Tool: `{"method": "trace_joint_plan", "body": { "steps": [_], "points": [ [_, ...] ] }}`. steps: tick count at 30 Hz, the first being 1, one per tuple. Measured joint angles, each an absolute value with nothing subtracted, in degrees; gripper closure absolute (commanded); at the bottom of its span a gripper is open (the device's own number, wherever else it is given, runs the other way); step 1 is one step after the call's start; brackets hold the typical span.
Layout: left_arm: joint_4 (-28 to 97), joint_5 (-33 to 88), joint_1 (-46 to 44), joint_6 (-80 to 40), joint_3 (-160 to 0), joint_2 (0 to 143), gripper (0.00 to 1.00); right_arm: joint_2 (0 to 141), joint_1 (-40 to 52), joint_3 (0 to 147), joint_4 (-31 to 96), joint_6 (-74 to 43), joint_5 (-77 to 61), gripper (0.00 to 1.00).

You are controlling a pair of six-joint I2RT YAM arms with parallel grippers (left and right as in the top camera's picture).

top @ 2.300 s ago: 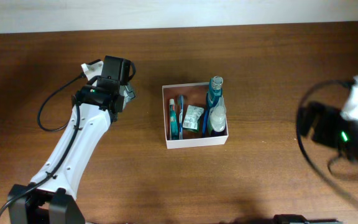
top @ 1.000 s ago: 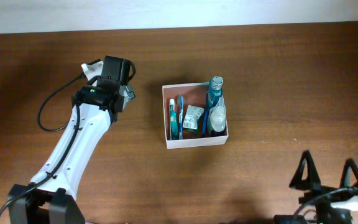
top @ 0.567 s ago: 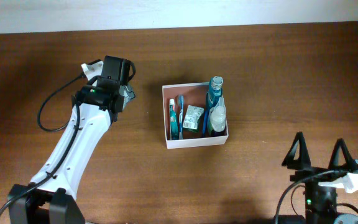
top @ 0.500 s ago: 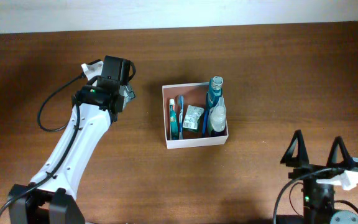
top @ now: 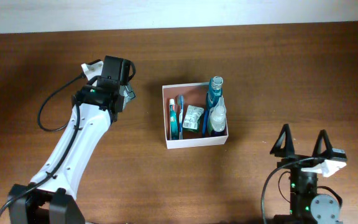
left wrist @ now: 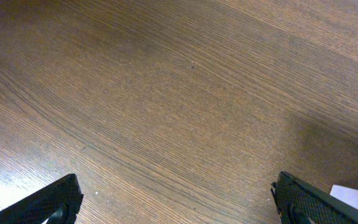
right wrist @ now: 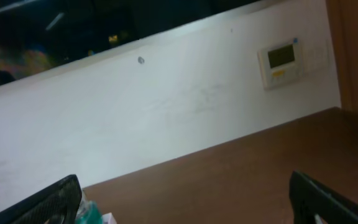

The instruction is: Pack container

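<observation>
Table point(top: 278, 68) spanning whole frame | container point(top: 196, 142) sitting at centre, bottles point(top: 215, 99) standing inside along its right wall | left gripper point(left wrist: 179, 202) hovering upper left, jaws gaping wide, gripping nothing | right gripper point(top: 303, 138) pointing upward lower right, jaws fully spread, empty

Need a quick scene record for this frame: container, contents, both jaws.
container: mid-table, open-topped, white walls
contents: blue bottle, clear bottle, small packet, slim blue item
left jaws: open, empty, above bare table left of container
right jaws: open, empty, near-right of table, facing the wall
</observation>
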State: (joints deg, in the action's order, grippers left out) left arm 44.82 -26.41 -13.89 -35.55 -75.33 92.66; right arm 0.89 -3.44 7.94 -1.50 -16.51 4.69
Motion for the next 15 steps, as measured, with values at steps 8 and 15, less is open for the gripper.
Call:
{"method": "trace_joint_plan", "body": {
  "steps": [8, 15],
  "points": [
    [44.8, -26.4, -13.9, -35.6, -75.3, 92.7, 0.01, 0.9, -3.4, 0.9, -5.9, -16.4, 4.7, 0.02],
    [44.8, -26.4, -13.9, -35.6, -75.3, 92.7, 0.01, 0.9, -3.4, 0.6, -4.6, -12.4, 4.7, 0.02]
  ]
}}
